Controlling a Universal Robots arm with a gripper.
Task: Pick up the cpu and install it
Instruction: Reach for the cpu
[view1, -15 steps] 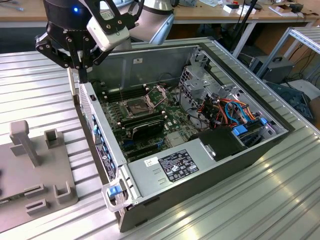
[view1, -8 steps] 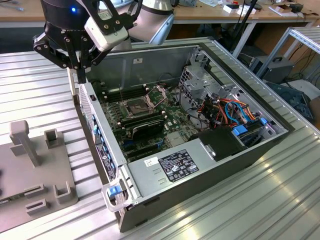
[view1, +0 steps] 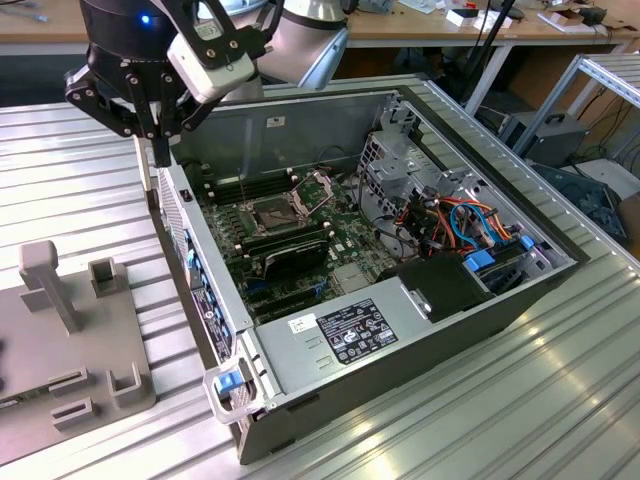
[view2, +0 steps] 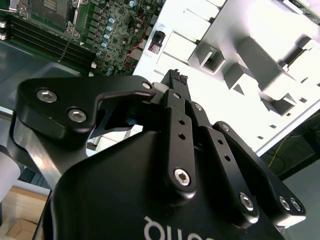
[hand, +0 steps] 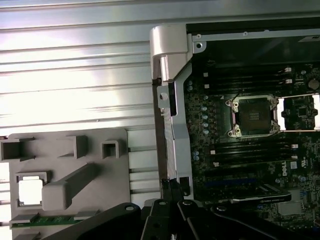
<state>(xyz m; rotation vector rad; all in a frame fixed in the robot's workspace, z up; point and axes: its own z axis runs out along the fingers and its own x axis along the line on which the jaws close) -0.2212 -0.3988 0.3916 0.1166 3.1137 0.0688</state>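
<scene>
CPU (hand: 30, 192) parked in a grey holder tray (hand: 50, 160); hand (view1: 160, 148) closed beside the open computer case (view1: 290, 125).
Exterior view: the hand, fingers together, hangs at the case's wall on the exterior view's left, above the ribbed surface (view1: 60, 190). Second wrist view: the fingertips (view2: 175, 79) meet, with the tray behind them. First wrist view: the CPU lies flat in a square recess of the tray, well apart from the open socket (hand: 252, 115).

cpu (hand: 30, 193) — washed out, tray (hand: 114, 175) cropped (edge)
</scene>
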